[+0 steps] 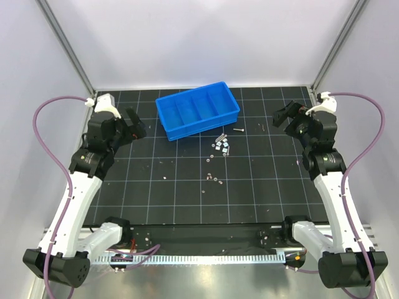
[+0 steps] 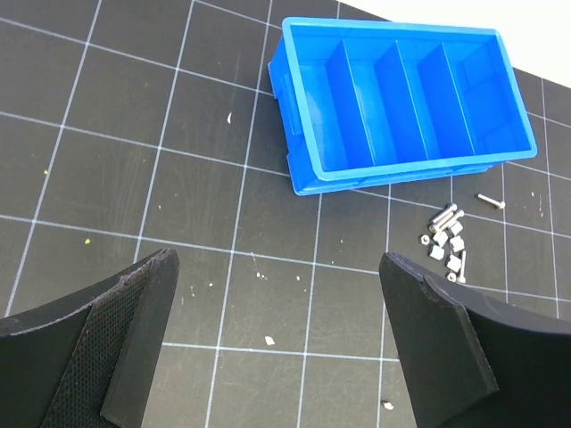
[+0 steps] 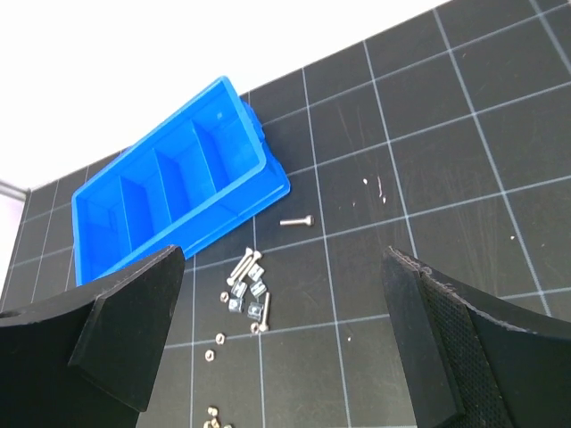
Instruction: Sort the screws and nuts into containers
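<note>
From my remote station I see the left fingers (image 2: pixel 125 339) spread wide with nothing between them, held off the black gridded tabletop (image 1: pixel 156 187) on its left side. The right fingers (image 3: pixel 455 339) are just as wide and also hold nothing, raised over the right side. Both wrists are turned in toward the middle. The blue tray (image 1: pixel 202 128) sits at the far centre of the tabletop, turned slightly off the grid lines, with its four containers (image 2: pixel 406 98) side by side. The parts lie loose on the tabletop, just on my side of the tray's right half. There, several screws (image 3: pixel 244 265) and nuts (image 3: pixel 234 303) are bunched together, some touching. One lone screw (image 3: pixel 296 220) lies apart from the bunch, near the tray's right corner. A few stray nuts (image 3: pixel 220 338) are scattered nearer to me, well apart from the tray and from either set of fingers.
</note>
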